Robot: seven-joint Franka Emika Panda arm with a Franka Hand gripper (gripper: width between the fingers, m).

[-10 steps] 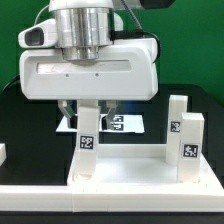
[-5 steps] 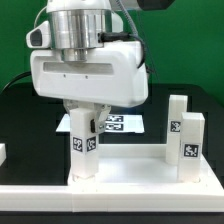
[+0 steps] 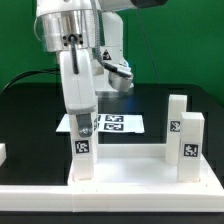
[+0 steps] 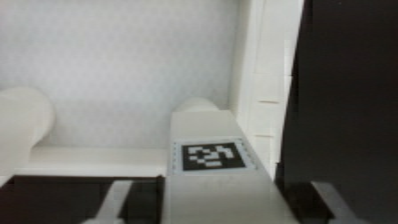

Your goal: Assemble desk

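Exterior view, left to right. At the far left edge a small white part [image 3: 3, 153] rests on the black worktop [image 3: 30, 120]; what it is cannot be told. Next stands a white square leg [image 3: 84, 150], upright in the near corner socket of the upturned tabletop [image 3: 130, 168]. The end effector [image 3: 82, 108] reaches down over the leg's upper end, its fingers narrowed onto opposite faces. The grip near the top probably serves to turn or press the leg home while keeping it vertical. In the wrist view the leg [image 4: 217, 150] runs between the two finger pads [image 4: 128, 200], a tag on its face. Behind, flat on the worktop, lies the marker board [image 3: 118, 124]. Toward the right two further legs [image 3: 185, 145] stand already upright in their sockets, close together.

Labels: the gripped leg carries one black-and-white square tag [image 3: 83, 146] on its front face, the right-hand legs one each. These are coded patterns; no brand or legible writing appears.
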